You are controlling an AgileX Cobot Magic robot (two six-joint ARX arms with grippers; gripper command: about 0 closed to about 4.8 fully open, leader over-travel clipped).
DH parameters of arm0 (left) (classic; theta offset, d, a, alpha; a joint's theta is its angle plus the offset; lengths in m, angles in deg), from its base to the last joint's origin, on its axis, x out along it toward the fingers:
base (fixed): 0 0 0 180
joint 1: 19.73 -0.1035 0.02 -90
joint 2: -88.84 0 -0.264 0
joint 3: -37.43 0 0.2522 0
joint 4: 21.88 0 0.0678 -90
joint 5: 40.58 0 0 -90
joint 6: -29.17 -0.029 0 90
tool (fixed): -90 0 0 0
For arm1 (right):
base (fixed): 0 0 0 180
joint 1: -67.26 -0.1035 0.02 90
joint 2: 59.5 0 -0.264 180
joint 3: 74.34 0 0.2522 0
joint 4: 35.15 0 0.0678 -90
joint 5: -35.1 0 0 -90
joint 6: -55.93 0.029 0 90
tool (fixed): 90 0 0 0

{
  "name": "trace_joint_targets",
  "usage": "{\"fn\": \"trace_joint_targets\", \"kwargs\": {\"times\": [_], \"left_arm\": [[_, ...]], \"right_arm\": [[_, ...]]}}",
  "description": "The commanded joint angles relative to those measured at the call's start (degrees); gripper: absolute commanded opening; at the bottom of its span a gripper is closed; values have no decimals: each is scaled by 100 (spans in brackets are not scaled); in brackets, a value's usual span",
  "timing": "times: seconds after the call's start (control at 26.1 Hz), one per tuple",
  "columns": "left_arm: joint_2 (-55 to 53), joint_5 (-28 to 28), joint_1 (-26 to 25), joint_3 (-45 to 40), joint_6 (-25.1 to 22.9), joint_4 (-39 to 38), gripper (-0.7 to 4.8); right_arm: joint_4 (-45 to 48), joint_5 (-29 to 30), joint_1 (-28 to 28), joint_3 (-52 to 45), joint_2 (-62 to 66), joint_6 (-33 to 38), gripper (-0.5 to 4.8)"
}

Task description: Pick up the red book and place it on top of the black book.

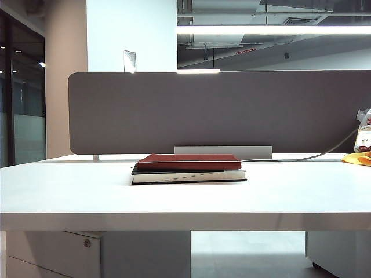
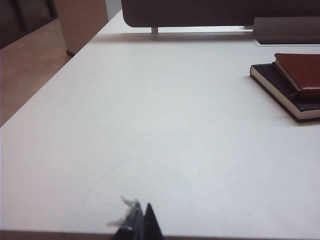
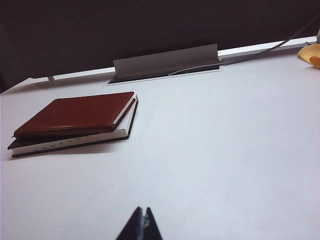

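The red book (image 1: 189, 161) lies flat on top of the black book (image 1: 188, 176) in the middle of the white table (image 1: 69, 197). Both show in the left wrist view, red book (image 2: 301, 71) over black book (image 2: 280, 90), and in the right wrist view, red book (image 3: 75, 114) over black book (image 3: 65, 142). My left gripper (image 2: 141, 211) hovers low at the table's near edge, far from the books, fingers pressed together and empty. My right gripper (image 3: 142, 212) is likewise shut, empty and well back from the books. Neither gripper shows in the exterior view.
A grey partition (image 1: 220, 110) runs along the table's far edge with a grey cable cover (image 1: 223, 152) behind the books. A cable (image 1: 307, 157) leads right to a yellow object (image 1: 356, 158) and a packet (image 1: 364, 132).
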Motion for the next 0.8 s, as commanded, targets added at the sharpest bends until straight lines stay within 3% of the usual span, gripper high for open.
{"fn": "trace_joint_targets", "kwargs": {"times": [0.04, 0.38, 0.61, 0.8], "left_arm": [[-2, 17, -2, -2, 33, 50, -4], [-2, 17, -2, -2, 33, 50, -4], [-2, 17, -2, -2, 33, 50, -4], [-2, 17, -2, -2, 33, 50, -4]], "right_arm": [[81, 7, -9, -20, 0, -13, -1], [79, 7, -9, -20, 0, -13, -1], [103, -225, 2, -20, 0, -968, -1], [92, -758, 2, -20, 0, -1145, -1]]}}
